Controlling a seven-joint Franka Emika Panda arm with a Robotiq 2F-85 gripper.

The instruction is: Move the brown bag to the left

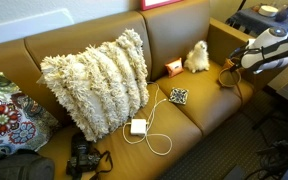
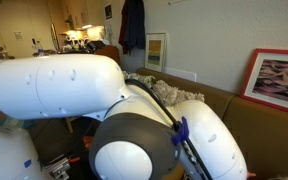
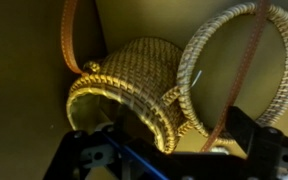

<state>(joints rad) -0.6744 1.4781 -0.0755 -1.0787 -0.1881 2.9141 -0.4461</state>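
The brown bag fills the wrist view: a woven pouch with a round open lid and a thin brown strap, lying on the tan couch seat. In an exterior view the bag sits at the right end of the couch. My gripper hovers just above it. In the wrist view my gripper is open, with its dark fingers on either side of the bag's rim and the edge of the lid. I cannot tell whether the fingers touch the bag.
On the couch are a large shaggy cream pillow, a white plush toy, a small orange-red box, a patterned pad, a white charger with cable and a black camera. The arm's body blocks most of an exterior view.
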